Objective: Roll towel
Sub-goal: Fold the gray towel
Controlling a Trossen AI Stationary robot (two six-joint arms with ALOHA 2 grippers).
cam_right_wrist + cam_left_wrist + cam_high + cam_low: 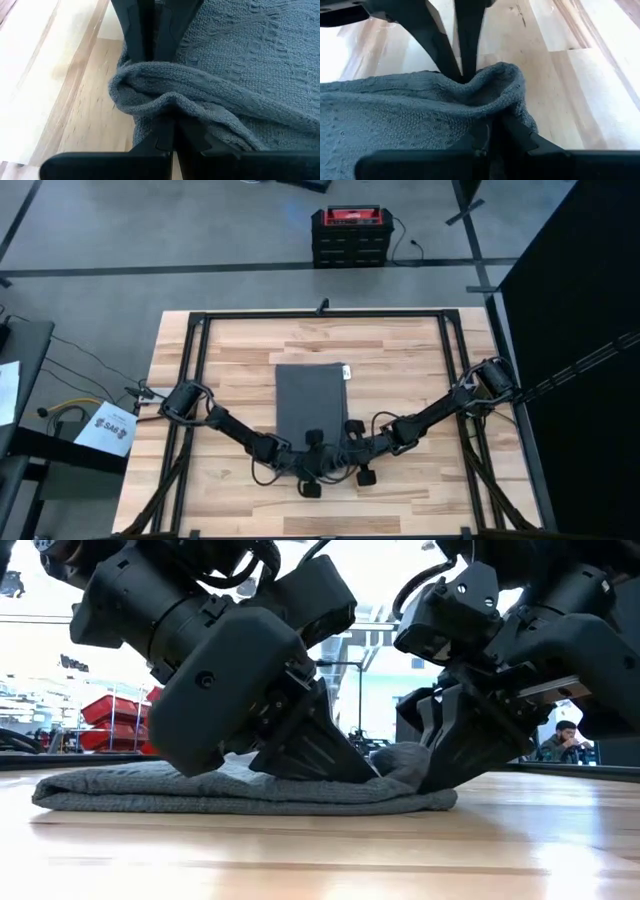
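Wooden table, towel flat at centre. Left gripper and right gripper both pinched tight on its near right corner. Best lifted evenly, folded forward together, kept level and snug.

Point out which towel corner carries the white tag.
The far right corner of the towel, where the white tag sits; the near right corner is pinched by the left gripper and right gripper.

Dark grey towel lies flat mid-table — near edge bunched upward.
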